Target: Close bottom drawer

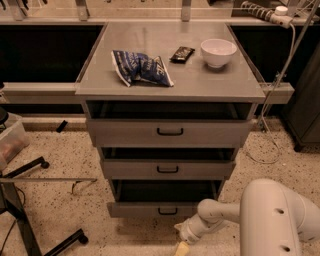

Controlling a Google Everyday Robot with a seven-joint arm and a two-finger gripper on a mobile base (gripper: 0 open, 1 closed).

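Down at the foot of the grey cabinet (170,85), the bottom drawer (150,209) stands partly pulled out, its low front panel forward of the frame and a strip of its dark tray showing behind it. A small black loop handle (167,211) sits at the middle of that panel. The gripper (181,247) hangs low at the bottom edge of the view, just below the panel and a little right of the handle, near the speckled floor (60,205). It is spread wide open, but from where I stand I cannot tell whether it touches the drawer. Behind it the white arm (275,222) bulks large in the lower right corner, its forearm reaching left toward the drawer front. Above, the middle drawer (167,169) and the top drawer (170,132) each show a dark gap over their fronts, so they too stand slightly out. On the cabinet's flat top lie a crumpled blue snack bag (141,67), a small dark packet (182,53) just to its right, and a white bowl (218,52) further right, all apart from one another. At the left sit a clear plastic bin (11,141) and the black legs of a wheeled stand (25,167). A power strip (261,11) rests on the ledge at the upper right, with a thin cable (282,70) trailing down beside the cabinet.
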